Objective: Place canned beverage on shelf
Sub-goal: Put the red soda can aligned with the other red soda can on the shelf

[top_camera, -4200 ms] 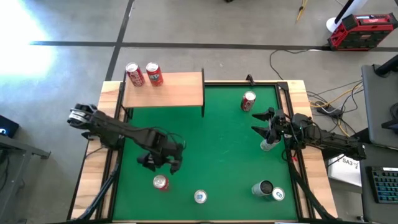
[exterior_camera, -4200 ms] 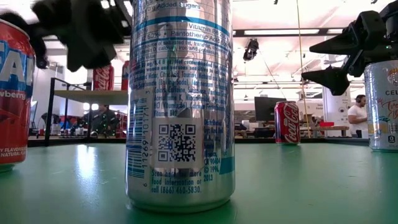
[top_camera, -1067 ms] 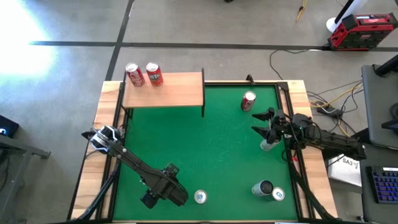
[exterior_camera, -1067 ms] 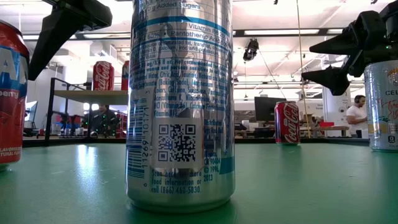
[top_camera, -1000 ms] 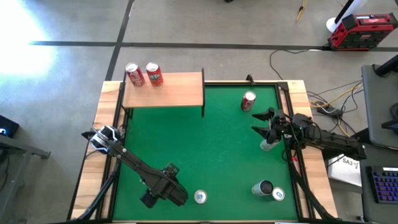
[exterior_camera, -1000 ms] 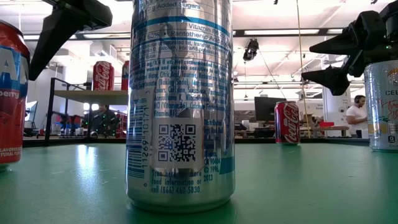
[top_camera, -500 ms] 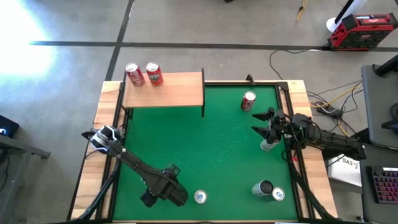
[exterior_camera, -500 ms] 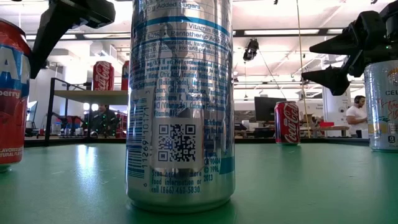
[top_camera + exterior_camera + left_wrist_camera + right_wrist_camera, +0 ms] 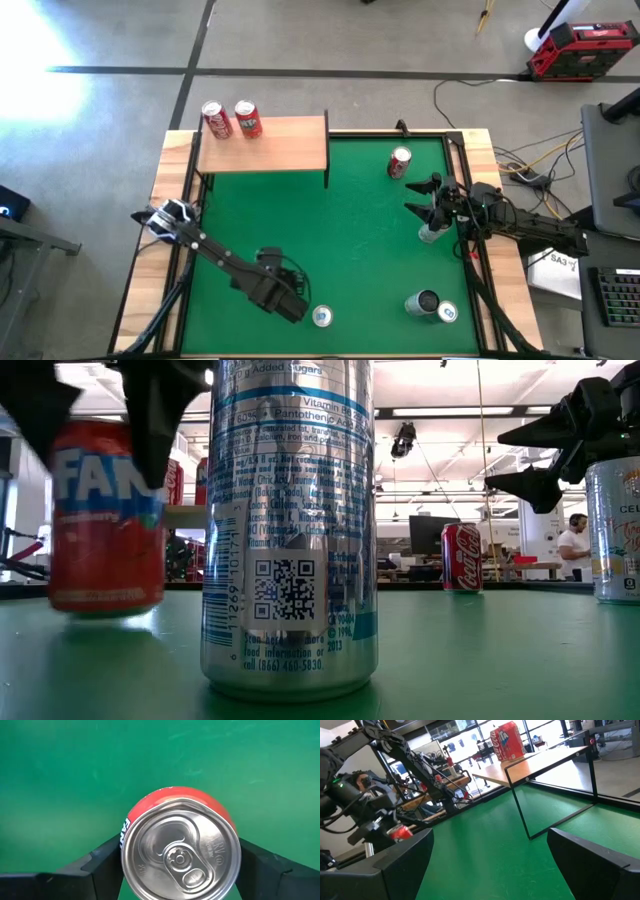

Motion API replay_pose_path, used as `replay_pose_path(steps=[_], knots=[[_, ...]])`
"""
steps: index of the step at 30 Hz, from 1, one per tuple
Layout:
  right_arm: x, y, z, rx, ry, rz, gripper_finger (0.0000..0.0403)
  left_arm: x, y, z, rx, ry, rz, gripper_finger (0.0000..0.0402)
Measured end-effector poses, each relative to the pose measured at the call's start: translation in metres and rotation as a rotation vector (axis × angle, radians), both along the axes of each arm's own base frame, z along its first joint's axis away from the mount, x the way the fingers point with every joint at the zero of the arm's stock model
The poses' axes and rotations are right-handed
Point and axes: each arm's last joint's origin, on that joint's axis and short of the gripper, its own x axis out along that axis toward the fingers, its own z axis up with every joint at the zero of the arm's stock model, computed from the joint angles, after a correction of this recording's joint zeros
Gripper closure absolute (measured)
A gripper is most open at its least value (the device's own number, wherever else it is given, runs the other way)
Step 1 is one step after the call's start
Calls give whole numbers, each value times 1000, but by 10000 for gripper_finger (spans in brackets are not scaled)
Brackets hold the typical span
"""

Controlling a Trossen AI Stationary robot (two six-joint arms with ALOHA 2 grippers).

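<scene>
A red soda can [image 9: 105, 515] stands upright between the fingers of my left gripper [image 9: 280, 295] near the mat's front edge; the left wrist view looks down on its silver top [image 9: 181, 855]. The shelf [image 9: 280, 150], a light-wood board on black legs, stands at the far left and carries two red cans [image 9: 231, 119]. My right gripper [image 9: 425, 205] is open and empty, just above a silver can [image 9: 430, 234] at the right. My left gripper is shut on the red can, pinching its side wall near the top [image 9: 131, 822] between its two fingers [image 9: 102, 865]. The fingers come from above, pointing down. The can stays upright; whether its base is clear of the mat, I cannot tell.
A tall silver can [image 9: 322, 316] stands just right of my left gripper and fills the low view [image 9: 290, 530]. A red can [image 9: 399, 162] stands at the far right, and two more cans [image 9: 434, 307] at the near right. The green mat [image 9: 350, 240] lies bare in the middle.
My left gripper has moved toward the table's right edge and a little toward the far edge, taking the red can with it. The can stays upright and now stands closer to the tall silver can.
</scene>
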Motion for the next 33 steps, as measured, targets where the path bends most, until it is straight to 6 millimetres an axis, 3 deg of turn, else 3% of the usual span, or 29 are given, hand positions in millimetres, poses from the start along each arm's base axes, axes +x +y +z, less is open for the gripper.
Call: replay_pose_path(steps=[9,16,26,33], knots=[[0,0,0,0,0,0,21,-1,38,29,13,75,-235,122],[0,0,0,0,0,0,21,1,60,33,76,123,-429,122],[0,0,0,0,0,0,21,7,91,1,-20,43,-519,122],[0,0,0,0,0,-1,21,2,111,-8,-133,23,-550,122]])
